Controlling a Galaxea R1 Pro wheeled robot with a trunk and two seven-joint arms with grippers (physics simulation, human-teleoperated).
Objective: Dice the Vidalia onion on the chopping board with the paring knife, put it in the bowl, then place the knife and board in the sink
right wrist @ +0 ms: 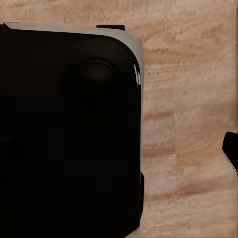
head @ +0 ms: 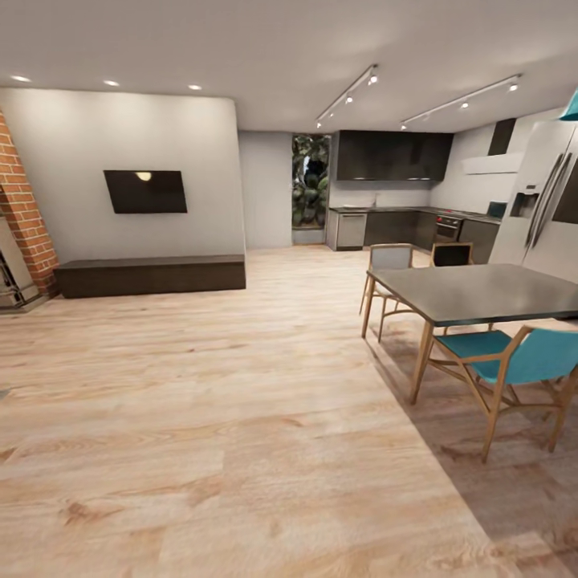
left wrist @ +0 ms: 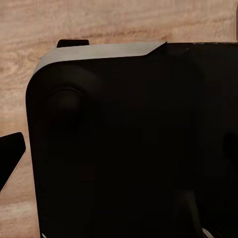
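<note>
**Distant kitchen, cropped furniture, blocked wrist views**

From the head camera the kitchen [head: 393, 193] sits far off at one o'clock, too small to make out anything on its countertop [head: 377, 209]. The refrigerator [head: 546, 201] at three o'clock is cut by the right edge, as are the dining table [head: 482, 293] and the teal chair [head: 514, 361]. The brick column [head: 24, 209] at nine o'clock is cropped left. In both wrist views a dark robot body [left wrist: 129, 144] [right wrist: 64, 134] hides most of the wood floor [right wrist: 188, 124].

We see a pale wood-plank floor [head: 241, 417] carrying a dark-topped, wooden-legged dining tabletop [head: 482, 293], a teal wooden chair [head: 514, 365] and a low dark bench [head: 150, 275].
</note>
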